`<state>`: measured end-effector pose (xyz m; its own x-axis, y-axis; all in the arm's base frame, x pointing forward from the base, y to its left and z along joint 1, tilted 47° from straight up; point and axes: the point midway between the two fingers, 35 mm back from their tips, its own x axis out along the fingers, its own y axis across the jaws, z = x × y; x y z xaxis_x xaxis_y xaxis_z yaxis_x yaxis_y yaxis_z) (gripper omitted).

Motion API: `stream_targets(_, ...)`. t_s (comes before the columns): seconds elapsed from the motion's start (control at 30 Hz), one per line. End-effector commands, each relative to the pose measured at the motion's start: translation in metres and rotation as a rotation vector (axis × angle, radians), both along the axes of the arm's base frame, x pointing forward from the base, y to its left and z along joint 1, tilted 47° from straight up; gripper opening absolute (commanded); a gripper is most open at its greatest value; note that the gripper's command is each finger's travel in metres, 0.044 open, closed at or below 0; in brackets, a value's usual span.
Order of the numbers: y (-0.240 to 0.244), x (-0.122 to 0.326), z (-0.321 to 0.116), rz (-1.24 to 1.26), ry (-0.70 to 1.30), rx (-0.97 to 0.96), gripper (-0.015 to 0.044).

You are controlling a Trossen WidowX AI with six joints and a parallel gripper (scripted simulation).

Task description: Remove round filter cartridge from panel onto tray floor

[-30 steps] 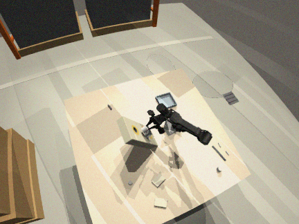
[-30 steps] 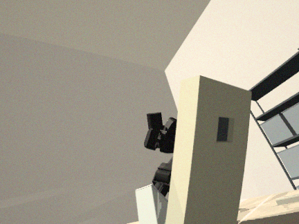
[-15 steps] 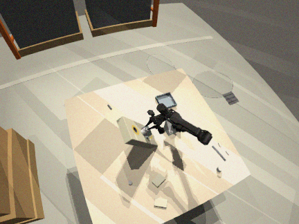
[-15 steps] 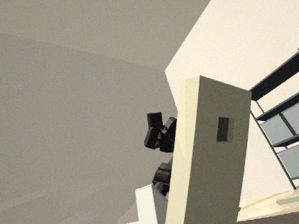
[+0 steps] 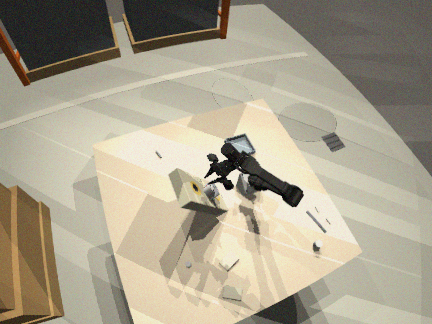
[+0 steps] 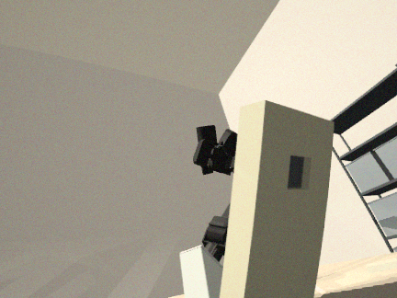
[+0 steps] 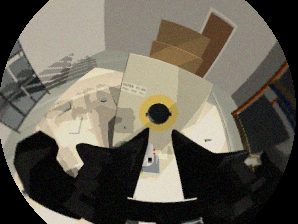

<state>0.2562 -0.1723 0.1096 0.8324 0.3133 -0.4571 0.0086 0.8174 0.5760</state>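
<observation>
The cream service panel [image 5: 183, 180] [image 6: 294, 138] [image 7: 175, 82] stands upright. In the wrist view its yellow ring [image 7: 143, 114] surrounds a dark, empty round hole [image 7: 159, 114]. My gripper [image 5: 206, 178] [image 7: 160, 131] is in front of the panel face, its fingertips apart, with panel and table showing between them. I see no cartridge between the fingers. In the exterior view the panel hides the fingertips. The tray [image 5: 241, 144], with a dark rim and pale blue floor, lies beside the arm; no cartridge shows on its visible floor. I cannot make out where the cartridge is.
A small grey box [image 7: 152, 167] with red dots shows low between the fingers in the wrist view, near the panel's foot. A white-topped cylinder [image 5: 317, 245], a grey bar [image 5: 316, 221] and a small grey piece [image 5: 188, 264] lie on the table [image 5: 135, 170].
</observation>
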Motion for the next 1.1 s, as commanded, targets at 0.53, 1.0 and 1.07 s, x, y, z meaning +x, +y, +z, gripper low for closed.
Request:
stream_targets(0.53,0.024,-0.027,-0.019,0.137,0.322,0.188,0.0305)
stream_targets(1.0,0.047,-0.03,-0.038,0.176,0.399,0.227,0.0305)
stream_targets(1.07,0.049,-0.028,-0.04,0.176,0.399,0.226,0.0305)
